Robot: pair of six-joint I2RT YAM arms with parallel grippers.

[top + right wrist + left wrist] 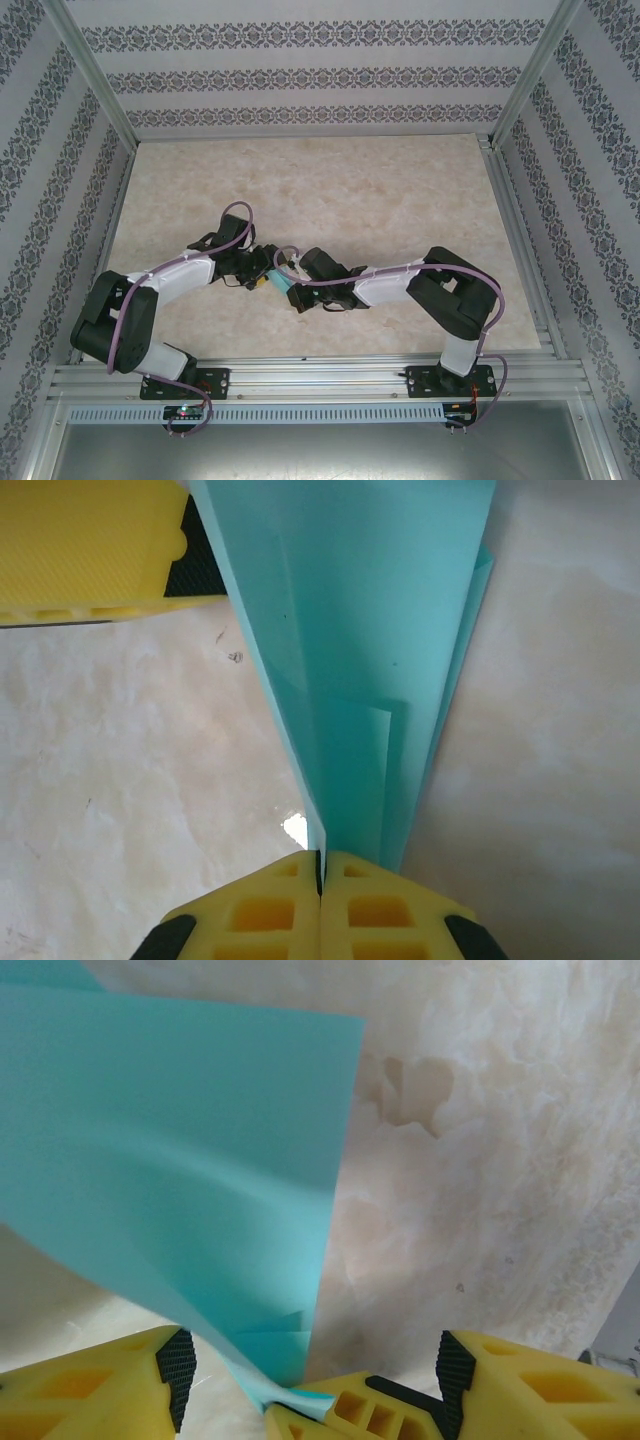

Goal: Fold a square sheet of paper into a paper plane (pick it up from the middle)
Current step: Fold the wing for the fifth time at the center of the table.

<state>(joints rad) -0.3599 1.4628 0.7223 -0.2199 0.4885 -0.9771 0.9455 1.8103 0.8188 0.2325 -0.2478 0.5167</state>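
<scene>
Turquoise paper plane [370, 630] — nose (pinched) rightward

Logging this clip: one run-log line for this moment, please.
left gripper: open, paper plane between its jaws | right gripper: shut on paper plane

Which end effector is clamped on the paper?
The right end effector: jaws pressed shut on the narrow end of the paper plane. The left end effector has its jaws apart.
</scene>
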